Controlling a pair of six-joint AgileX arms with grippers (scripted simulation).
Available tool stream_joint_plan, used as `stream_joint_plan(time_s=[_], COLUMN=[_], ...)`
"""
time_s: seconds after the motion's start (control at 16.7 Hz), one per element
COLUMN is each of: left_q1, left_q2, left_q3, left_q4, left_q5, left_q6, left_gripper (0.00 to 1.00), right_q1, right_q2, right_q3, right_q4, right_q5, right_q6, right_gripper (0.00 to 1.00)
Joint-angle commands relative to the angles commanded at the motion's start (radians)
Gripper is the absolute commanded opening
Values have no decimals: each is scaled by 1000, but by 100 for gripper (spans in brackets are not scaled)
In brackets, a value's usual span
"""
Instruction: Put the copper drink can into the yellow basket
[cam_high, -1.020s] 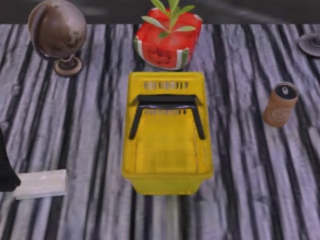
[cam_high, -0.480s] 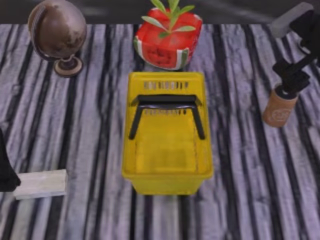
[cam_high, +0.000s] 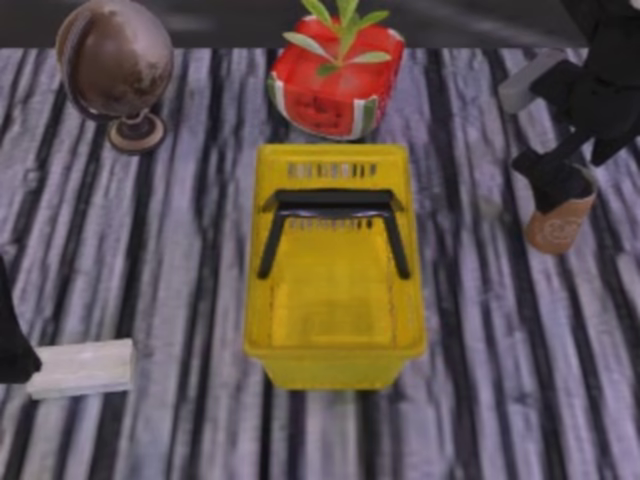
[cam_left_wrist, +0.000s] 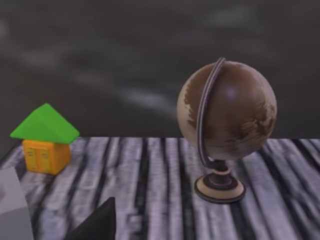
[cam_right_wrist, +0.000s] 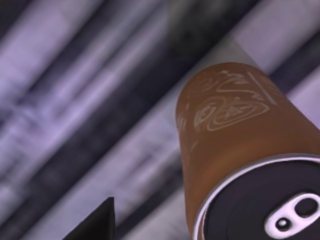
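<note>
Top view shows the copper drink can upright on the surface, right of the yellow basket and apart from it. Right pincer sits over its top; I cannot tell its opening. Left arm is parked at the left edge.

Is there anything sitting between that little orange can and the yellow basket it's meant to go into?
No. Only bare striped table lies between the copper drink can and the yellow basket. The right gripper is directly over the can.
</note>
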Motion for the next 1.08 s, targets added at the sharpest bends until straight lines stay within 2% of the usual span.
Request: stream_joint_plan(time_s=[0.3, 0.66, 0.9, 1.08], left_q1=[0, 0, 0, 0], left_q2=[0, 0, 0, 0], left_q3=[0, 0, 0, 0], left_q4=[0, 0, 0, 0], left_q5=[0, 0, 0, 0], left_q6=[0, 0, 0, 0], left_gripper=[100, 100, 100, 100], right_q1=[-3, 1, 1, 1], right_q2=[2, 36, 38, 38], right_q3=[-18, -132, -136, -136], right_q4=[20, 169, 174, 174], right_q5=[0, 0, 0, 0], right_q6=[-1, 1, 1, 1], right_gripper=[100, 100, 100, 77])
